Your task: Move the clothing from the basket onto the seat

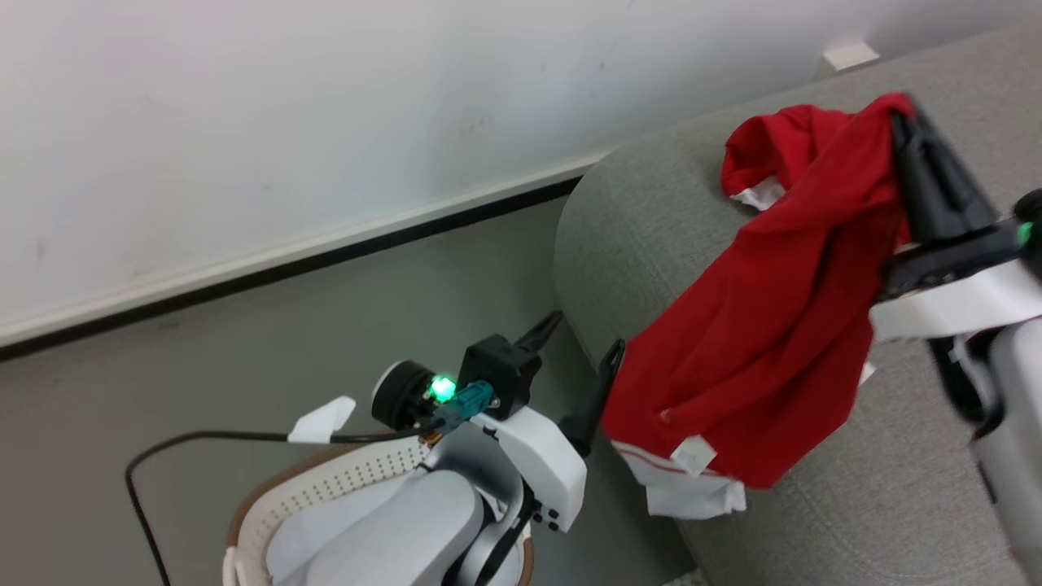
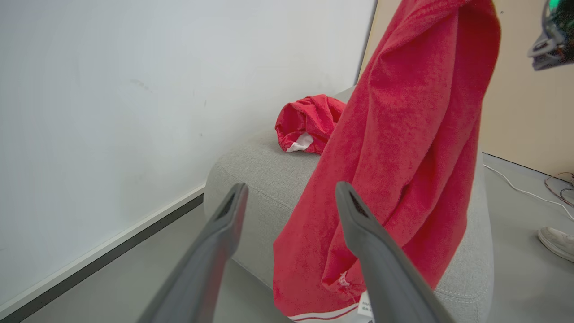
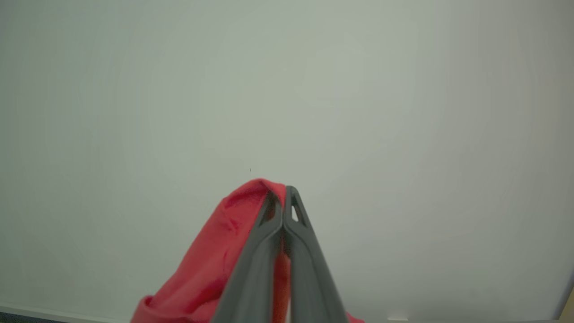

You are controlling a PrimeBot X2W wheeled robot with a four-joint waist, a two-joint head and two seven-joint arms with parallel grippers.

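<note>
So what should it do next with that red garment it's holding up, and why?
Probably lower the right tool while carrying it a little further in over the seat. It is shut on the top of the red garment, which hangs with its white hem past the seat's edge. Let go here, the garment might slide down to the floor.

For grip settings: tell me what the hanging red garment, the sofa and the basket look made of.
The hanging red garment: soft matte cloth, likely knit; it drapes in loose folds. The sofa: grey woven upholstery, matte; weave and seams show. The basket: probably rigid white plastic, smooth; rows of punched holes, brown rim.
</note>
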